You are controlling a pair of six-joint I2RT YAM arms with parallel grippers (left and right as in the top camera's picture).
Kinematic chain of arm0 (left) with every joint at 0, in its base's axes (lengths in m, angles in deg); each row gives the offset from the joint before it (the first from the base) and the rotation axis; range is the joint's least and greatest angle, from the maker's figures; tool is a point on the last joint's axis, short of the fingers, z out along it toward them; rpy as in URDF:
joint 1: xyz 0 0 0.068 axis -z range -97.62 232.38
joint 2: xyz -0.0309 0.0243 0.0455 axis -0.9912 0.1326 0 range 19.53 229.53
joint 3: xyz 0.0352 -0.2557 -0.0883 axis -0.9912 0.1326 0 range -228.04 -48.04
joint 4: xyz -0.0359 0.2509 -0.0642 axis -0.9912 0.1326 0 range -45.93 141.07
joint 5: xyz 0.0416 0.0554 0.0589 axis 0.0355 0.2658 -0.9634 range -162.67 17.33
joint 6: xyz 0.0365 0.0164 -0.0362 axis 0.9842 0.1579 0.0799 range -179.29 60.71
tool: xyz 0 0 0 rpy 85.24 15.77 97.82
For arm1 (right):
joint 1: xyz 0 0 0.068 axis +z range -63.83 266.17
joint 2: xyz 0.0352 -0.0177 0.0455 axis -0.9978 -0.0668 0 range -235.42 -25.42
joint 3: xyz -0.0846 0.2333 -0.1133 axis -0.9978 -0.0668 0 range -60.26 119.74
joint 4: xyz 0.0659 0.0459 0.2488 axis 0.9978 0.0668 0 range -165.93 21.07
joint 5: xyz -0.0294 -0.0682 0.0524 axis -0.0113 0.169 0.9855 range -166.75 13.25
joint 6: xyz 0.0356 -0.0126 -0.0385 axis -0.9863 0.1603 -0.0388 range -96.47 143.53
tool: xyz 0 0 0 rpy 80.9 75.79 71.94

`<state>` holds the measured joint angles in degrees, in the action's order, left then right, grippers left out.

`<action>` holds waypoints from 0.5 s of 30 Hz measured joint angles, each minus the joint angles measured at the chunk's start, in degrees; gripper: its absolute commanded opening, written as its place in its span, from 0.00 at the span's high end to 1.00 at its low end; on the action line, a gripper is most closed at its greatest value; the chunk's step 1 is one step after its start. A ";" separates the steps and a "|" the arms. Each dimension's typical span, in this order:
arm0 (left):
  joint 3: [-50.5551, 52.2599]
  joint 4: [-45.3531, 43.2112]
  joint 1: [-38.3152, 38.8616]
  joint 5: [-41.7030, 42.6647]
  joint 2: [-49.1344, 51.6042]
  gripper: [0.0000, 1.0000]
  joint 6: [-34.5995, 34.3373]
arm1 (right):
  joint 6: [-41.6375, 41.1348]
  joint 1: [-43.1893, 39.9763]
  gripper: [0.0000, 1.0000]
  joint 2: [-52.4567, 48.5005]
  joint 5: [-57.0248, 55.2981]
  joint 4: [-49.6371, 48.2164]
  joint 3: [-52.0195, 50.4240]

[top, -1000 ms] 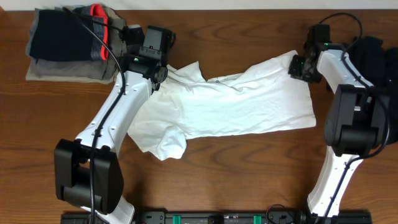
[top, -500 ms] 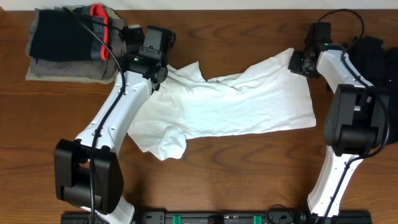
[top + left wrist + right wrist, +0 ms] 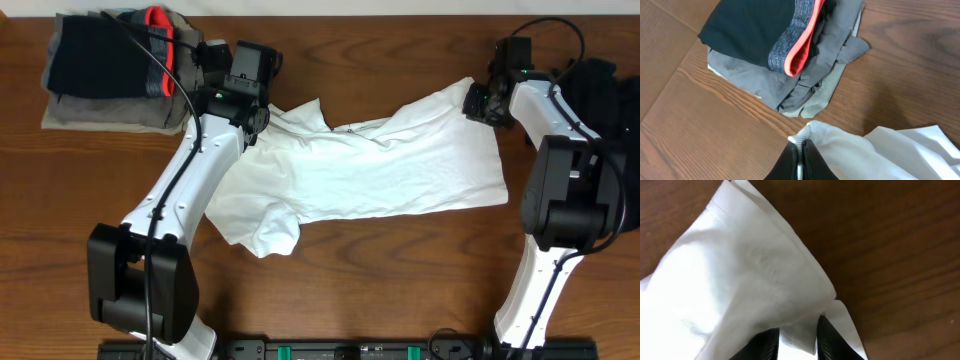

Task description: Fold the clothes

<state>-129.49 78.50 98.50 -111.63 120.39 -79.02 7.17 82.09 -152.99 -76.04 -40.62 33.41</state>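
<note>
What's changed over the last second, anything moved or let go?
The right tool edged slightly toward the far side, taking its corner of the white T-shirt along. Nothing was let go: the left tool keeps its pinch, and the folded pile is unmoved.

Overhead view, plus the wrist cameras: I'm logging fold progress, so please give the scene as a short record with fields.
Shirt: white T-shirt, spread out and wrinkled on the wooden table, not yet folded
Left gripper: shut on a shirt edge near the stack
Right gripper: closing on a shirt corner at the other end, fabric between its fingers
Other clothes: stack of folded garments, grey, black and red-trimmed, top left in the overhead view, apart from the shirt
</note>
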 measured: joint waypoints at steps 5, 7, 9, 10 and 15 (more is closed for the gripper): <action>0.00 0.00 0.00 0.00 0.00 0.94 0.00 | -0.02 0.90 0.81 0.00 0.13 -0.28 0.00; 0.00 0.00 0.00 0.00 0.00 0.94 0.00 | -0.02 1.33 0.83 0.00 0.20 -0.48 0.00; 0.00 0.00 0.00 0.00 -0.02 0.94 0.00 | 0.02 1.49 0.88 0.00 0.37 -0.48 0.00; 0.00 -0.02 0.00 0.00 -0.02 0.94 0.00 | 0.00 1.49 0.93 0.00 0.57 -0.48 0.00; 0.00 -0.02 0.00 0.00 0.00 0.94 0.00 | -0.35 1.44 0.99 0.00 0.72 -0.63 0.00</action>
<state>-129.49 78.48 98.50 -111.63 120.39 -79.02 6.82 83.54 -152.99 -75.32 -41.26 33.41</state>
